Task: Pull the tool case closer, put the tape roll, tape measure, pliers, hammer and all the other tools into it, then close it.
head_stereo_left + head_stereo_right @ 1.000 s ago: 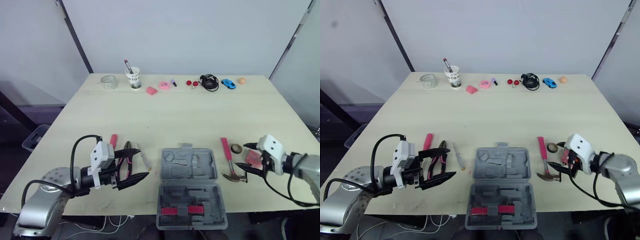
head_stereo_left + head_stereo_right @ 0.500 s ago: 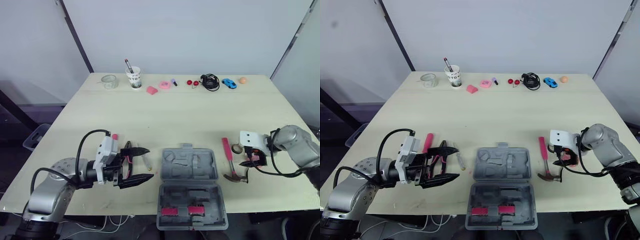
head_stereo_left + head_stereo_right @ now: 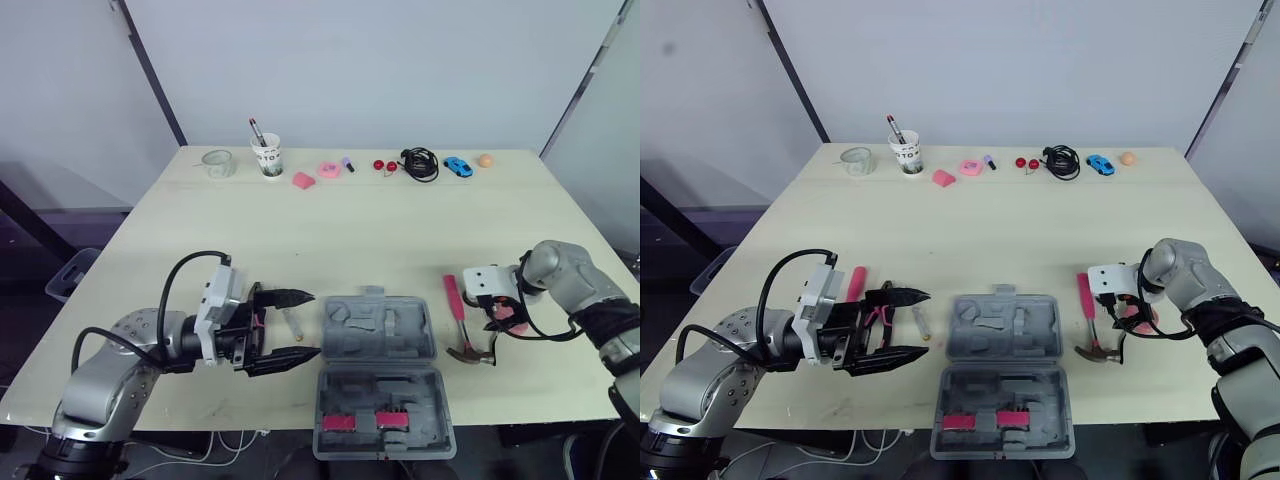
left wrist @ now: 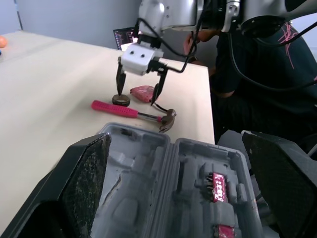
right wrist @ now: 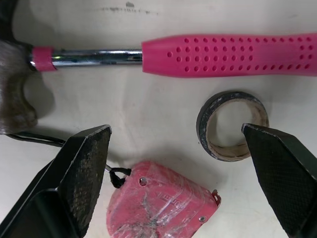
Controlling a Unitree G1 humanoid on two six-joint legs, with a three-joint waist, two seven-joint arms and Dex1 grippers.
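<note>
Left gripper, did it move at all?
Yes. The left gripper has slid sideways toward the tool case; its open fingertips now sit close to the case's left edge.

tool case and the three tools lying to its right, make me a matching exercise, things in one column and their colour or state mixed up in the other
Column one:
1. hammer
2. tape roll
3. tape measure
4. tool case

Column two:
a. grey, lying open
b. dark ring, tan inside
c. pink handle, metal head
d. pink body with a small black loop

Pairs: 1-c, 2-b, 3-d, 4-a
</note>
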